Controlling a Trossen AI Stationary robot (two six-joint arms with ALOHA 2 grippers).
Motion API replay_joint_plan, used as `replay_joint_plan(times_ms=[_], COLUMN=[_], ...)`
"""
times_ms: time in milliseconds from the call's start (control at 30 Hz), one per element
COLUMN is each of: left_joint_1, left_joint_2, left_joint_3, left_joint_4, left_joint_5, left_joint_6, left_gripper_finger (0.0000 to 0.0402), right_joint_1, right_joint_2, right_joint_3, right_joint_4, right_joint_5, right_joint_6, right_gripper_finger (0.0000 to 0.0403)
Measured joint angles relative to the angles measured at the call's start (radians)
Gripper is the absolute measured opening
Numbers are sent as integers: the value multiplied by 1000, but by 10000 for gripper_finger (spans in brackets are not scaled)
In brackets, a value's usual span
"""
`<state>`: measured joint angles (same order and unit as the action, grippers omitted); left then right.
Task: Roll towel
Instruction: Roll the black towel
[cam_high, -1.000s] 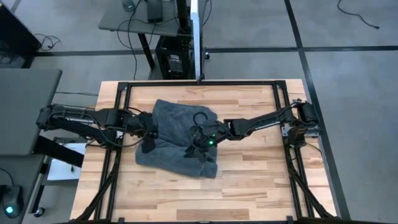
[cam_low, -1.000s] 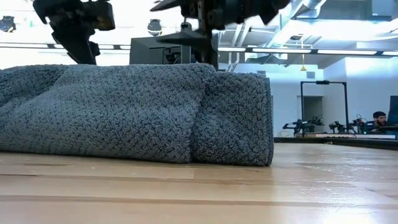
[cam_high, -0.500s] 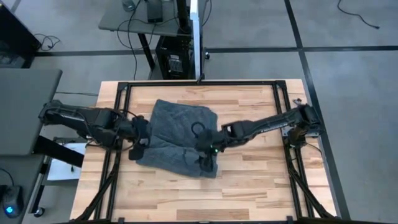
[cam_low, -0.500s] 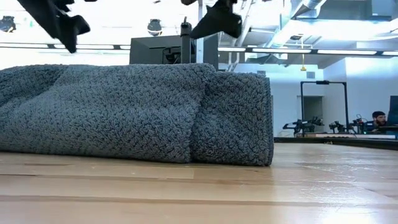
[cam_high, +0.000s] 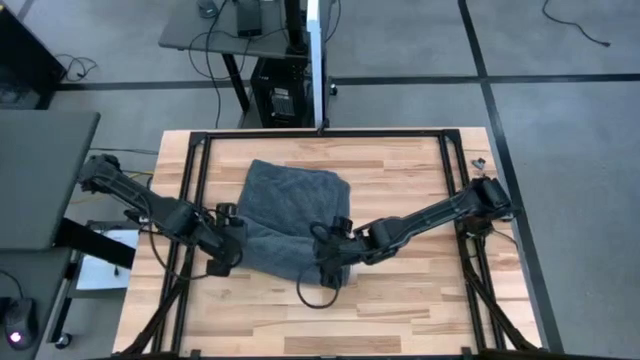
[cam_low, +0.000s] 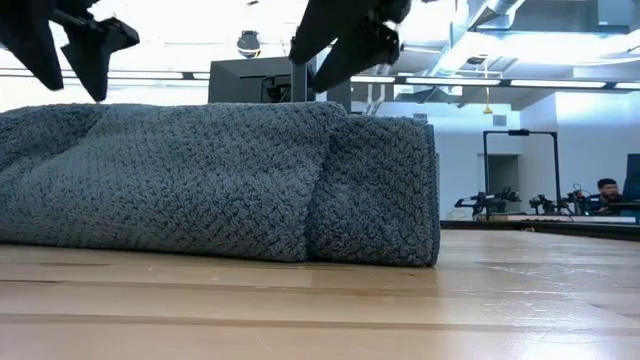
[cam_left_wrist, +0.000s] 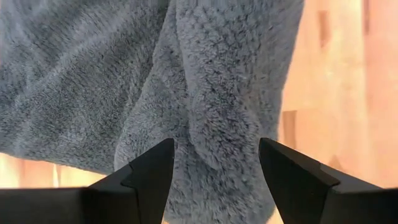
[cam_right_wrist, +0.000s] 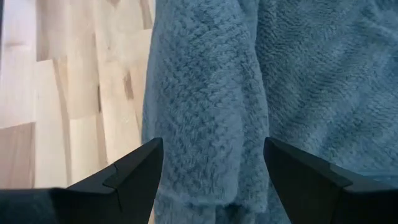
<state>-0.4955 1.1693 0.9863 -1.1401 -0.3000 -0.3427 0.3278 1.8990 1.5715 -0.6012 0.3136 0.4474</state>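
The dark grey towel (cam_high: 290, 210) lies folded in thick layers on the middle of the wooden table, with a rounded, rolled-over end at its near right (cam_low: 385, 190). My left gripper (cam_high: 222, 252) is open at the towel's near left corner, above the cloth (cam_low: 75, 45). In the left wrist view its fingers (cam_left_wrist: 214, 152) stand apart over a thick fold of the towel (cam_left_wrist: 211, 74). My right gripper (cam_high: 332, 265) is open over the towel's near right corner (cam_low: 340, 45). Its fingers (cam_right_wrist: 211, 149) stand apart over the rolled-over end of the towel (cam_right_wrist: 205, 93).
A black metal frame (cam_high: 200, 150) runs along the table's far, left and right sides. A cable loop (cam_high: 315, 295) hangs below the right arm, over the wood. Bare wood (cam_high: 400, 310) lies near and to the right of the towel. A person (cam_low: 605, 190) sits far off in the room.
Both grippers have come off the towel's top and gone toward the table's near edge, the left one also toward the left edge. The towel has kept its shape and place.
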Motion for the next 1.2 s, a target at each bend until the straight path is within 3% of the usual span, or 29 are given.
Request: replay_joint_plan(times_ms=[233, 533, 667, 767, 900, 1033, 1067, 1200], left_joint_1=[13, 51, 72, 86, 91, 106, 107, 107], left_joint_2=[69, 93, 92, 92, 92, 83, 75, 34], left_joint_3=[-57, -194, -265, -322, -356, -359, -359, -360], left_joint_4=[4, 164, 249, 349, 424, 455, 459, 502], left_joint_5=[-36, -87, -49, 33, 139, 317, 364, 593], left_joint_6=[5, -43, -56, -83, -124, -153, -163, -248], left_gripper_finger=[217, 217, 217, 213, 154, 35, 21, 16], right_joint_1=[-17, -30, -52, -71, -108, -147, -155, -188], right_joint_2=[45, 157, 202, 212, 215, 215, 213, 203], right_joint_3=[0, 0, 0, 2, 2, 2, 1, 1], right_joint_4=[38, 38, 30, 32, 49, 58, 59, 64], right_joint_5=[-6, -31, -112, -188, -345, -522, -567, -822], right_joint_6=[4, 42, 75, 116, 87, 39, 22, -1], right_gripper_finger=[270, 270, 270, 259, 193, 59, 32, 20])
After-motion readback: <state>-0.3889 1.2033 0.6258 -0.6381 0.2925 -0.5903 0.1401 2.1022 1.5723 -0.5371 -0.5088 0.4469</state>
